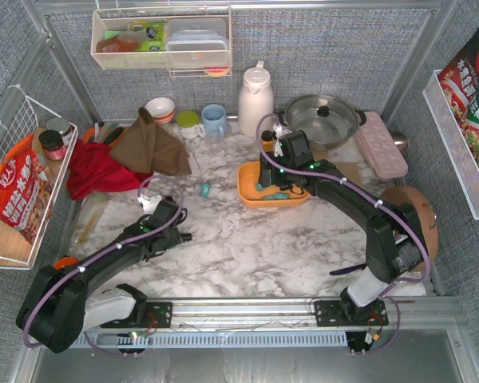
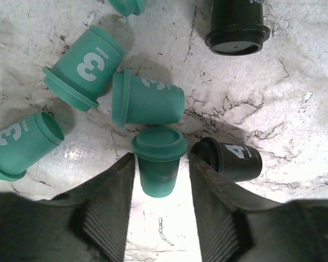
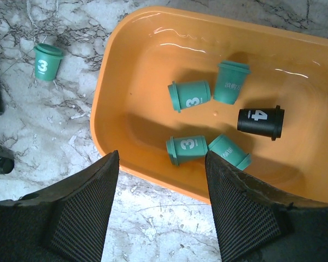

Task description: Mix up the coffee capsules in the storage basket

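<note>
The orange storage basket (image 3: 115, 82) holds several teal coffee capsules (image 3: 189, 95) and one black capsule (image 3: 261, 121), all lying on their sides. My right gripper (image 3: 161, 155) hangs open over the basket's near rim, with nothing between its fingers. A lone teal capsule (image 3: 47, 61) stands on the marble left of the basket (image 1: 251, 197). In the left wrist view, my left gripper (image 2: 162, 158) is down on the marble. Its fingers flank a teal capsule (image 2: 158, 164) with slim gaps on both sides. A black capsule (image 2: 232, 159) touches the outside of the right finger. More teal capsules (image 2: 147, 99) lie just beyond.
A white kettle (image 1: 255, 100), lidded pot (image 1: 322, 118) and pink egg tray (image 1: 381, 144) stand behind the basket. Brown cloth (image 1: 152, 145) and red cloth (image 1: 96, 169) lie at back left by cups (image 1: 215, 120). A wire rack (image 1: 16, 183) hangs on the left wall.
</note>
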